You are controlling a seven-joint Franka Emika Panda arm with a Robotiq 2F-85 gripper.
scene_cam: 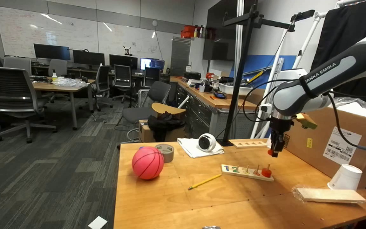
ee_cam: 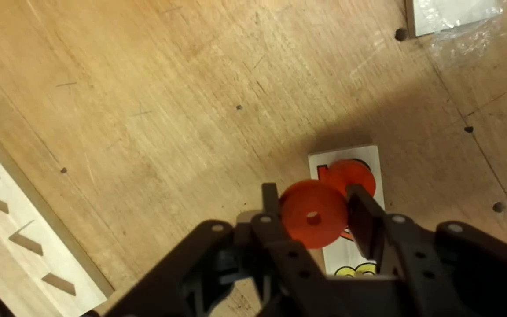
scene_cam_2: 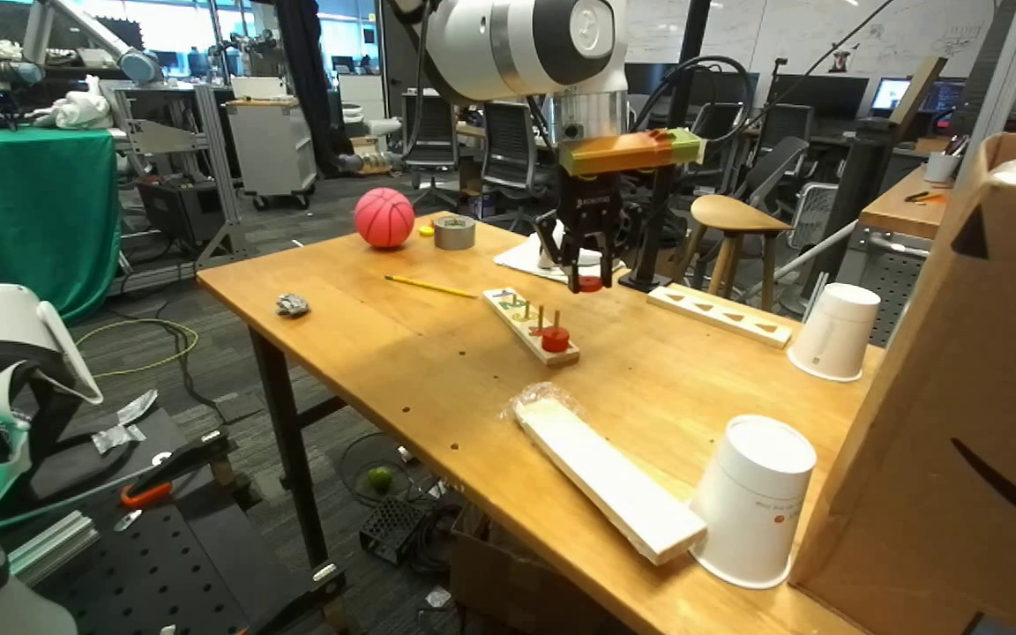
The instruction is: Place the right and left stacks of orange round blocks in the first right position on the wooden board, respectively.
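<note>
Gripping one stack (ee_cam: 314, 202), one on board (scene_cam: 246, 174)

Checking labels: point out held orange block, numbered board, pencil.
Held orange block (ee_cam: 314, 199): wrist view, top face beside hole.
Numbered board (scene_cam: 247, 175): in an exterior view, camera-side edge.
Pencil (scene_cam: 205, 182): in an exterior view, middle of shaft.

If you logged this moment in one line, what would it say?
hand: shut on red-orange stack; position: in the air; wooden board: another stack on end peg; status: not yet placed

Robotics lab; robot arm (scene_cam: 329, 73); whiteboard (scene_cam: 81, 36); monitors (scene_cam: 88, 58)
</note>
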